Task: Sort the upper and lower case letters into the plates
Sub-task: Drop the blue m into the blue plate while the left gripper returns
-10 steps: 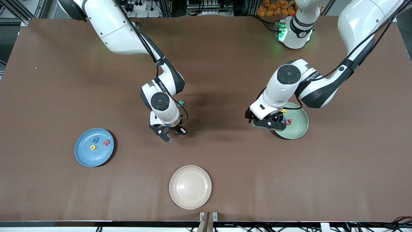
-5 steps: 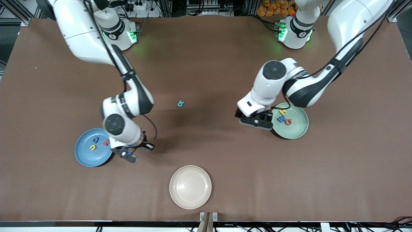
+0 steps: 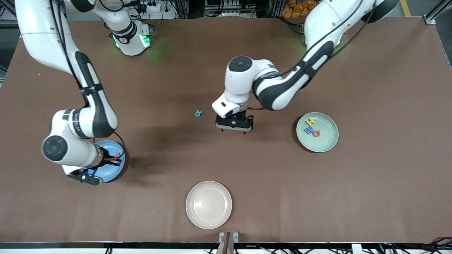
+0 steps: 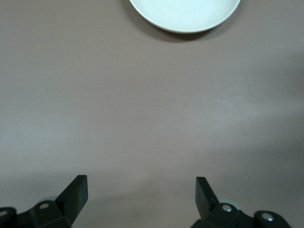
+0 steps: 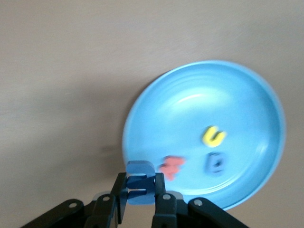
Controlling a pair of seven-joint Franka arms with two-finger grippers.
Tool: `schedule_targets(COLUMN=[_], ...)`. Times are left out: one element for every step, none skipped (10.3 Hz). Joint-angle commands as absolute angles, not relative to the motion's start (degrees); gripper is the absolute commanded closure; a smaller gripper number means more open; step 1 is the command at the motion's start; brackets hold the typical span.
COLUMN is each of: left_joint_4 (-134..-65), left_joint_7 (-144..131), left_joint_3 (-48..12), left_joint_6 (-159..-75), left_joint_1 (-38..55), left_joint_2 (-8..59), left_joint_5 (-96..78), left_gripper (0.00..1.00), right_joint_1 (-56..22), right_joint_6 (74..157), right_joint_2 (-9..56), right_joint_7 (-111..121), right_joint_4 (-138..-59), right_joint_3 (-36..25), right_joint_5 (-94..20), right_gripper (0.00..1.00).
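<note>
Right gripper [image 5: 141, 202] — arriving over the edge of the blue plate [image 3: 112, 171] after crossing from the middle of the table within the last second; fingers are pinching a blue letter [image 5: 140, 183], visible in the right wrist view. Blue plate is already holding a yellow letter [image 5: 213, 137], a red letter [image 5: 172, 166] and a dark blue letter [image 5: 215, 162]. Judged: release into this plate is coming next.

Left gripper [image 3: 233, 124] — fingers spread wide, carrying nothing, leaving the pale green plate [image 3: 327, 141] and travelling toward the teal letter [image 3: 198, 113], now hanging over bare table just beside it. Green plate is holding a yellow H [image 3: 310, 122], a blue letter [image 3: 308, 131] and a red letter [image 3: 316, 133].

Teal letter — lying alone on the table, the last one unsorted.

Cream plate [image 3: 208, 204] — sitting nearest the front camera, holding nothing.
</note>
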State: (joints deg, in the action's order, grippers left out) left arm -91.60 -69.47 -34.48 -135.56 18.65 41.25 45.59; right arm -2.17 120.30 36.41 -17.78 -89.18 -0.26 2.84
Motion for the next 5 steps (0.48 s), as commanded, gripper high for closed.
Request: schedule_targets(left_joint_4=[-89.47,-88.43,-87.29,-86.32,-86.48], left_joint_7=[-77.93,-82.66,-88.19,-93.03,-93.51], left_joint_3=[-28.06,-25.60,-23.40,-21.55,-19.88], left_joint_6=[-138.34,-139.38,-139.66,-139.66,-139.66], left_joint_1=[26.33,30.11,34.15,37.84,40.58], left_joint_2=[42.89,43.67,44.20,44.56,44.65], left_joint_5=[47.28,47.29,47.29,47.29,47.55], left_gripper=[0.00,0.00,0.00,0.00,0.00], right_joint_1=[-1.58,-1.06,-0.18,-0.18,-0.44], right_joint_6=[120.23,121.02,121.98,121.91,121.56], right_joint_2=[36.21,36.21,36.21,36.21,35.78], right_joint_7=[-13.63,-13.62,-13.45,-13.53,-13.54], right_joint_4=[-89.65,-89.56,-89.65,-89.74,-90.17], right_joint_3=[-0.44,-0.44,-0.44,-0.44,-0.44], right_joint_5=[7.96,10.35,9.94,9.41,8.01], right_gripper=[0.44,0.00,0.00,0.00,0.00])
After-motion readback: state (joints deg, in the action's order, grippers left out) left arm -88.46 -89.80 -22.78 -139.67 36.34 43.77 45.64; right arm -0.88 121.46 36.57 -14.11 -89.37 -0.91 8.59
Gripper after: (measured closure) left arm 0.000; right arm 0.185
